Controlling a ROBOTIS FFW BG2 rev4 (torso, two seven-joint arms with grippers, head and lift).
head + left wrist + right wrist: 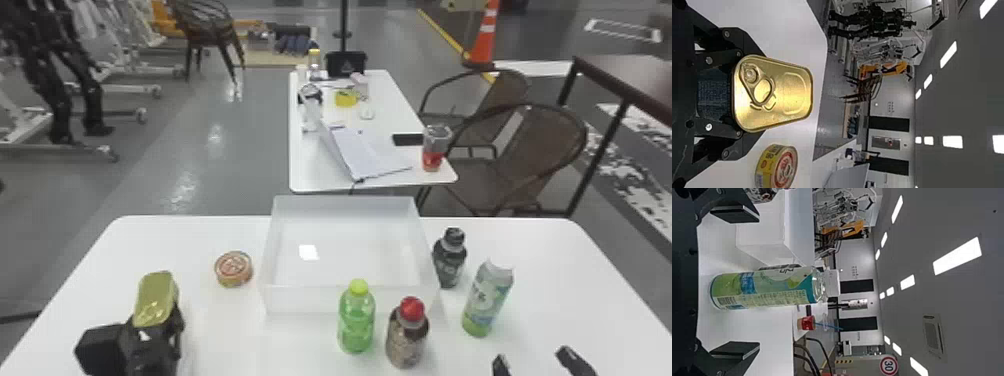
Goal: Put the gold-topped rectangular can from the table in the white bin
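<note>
Supporting the work is a white table [220, 230], the largest item in the working area. Beyond its far edge, a second white table [305, 172] carries an open notebook [372, 155]. The white bin [290, 301] sits at the middle of the nearer table, toward the far edge.

The left gripper [156, 320], at the left of the head view, is clamped on the gold-topped rectangular can [156, 295], one finger to each side. The right gripper [537, 361] is at the lower right of that view, its fingers apart; the right wrist view confirms the gap.

Four bottles, all upright, are noted on the nearer table. The white-capped bottle [487, 300], with a green and blue label, stands right of the bin, beyond the right gripper and apart from it. The green bottle [356, 322] stands in front of the bin's near wall, with the red-capped bottle [407, 337] just beside it on the right. The black-capped bottle [449, 262] is located near the bin's right wall.

The can is outside the bin, to its left, gold lid and pull ring facing the left wrist camera. Smallest, a round tin [233, 270] lies flat between the can and the bin, near the bin's left wall.
</note>
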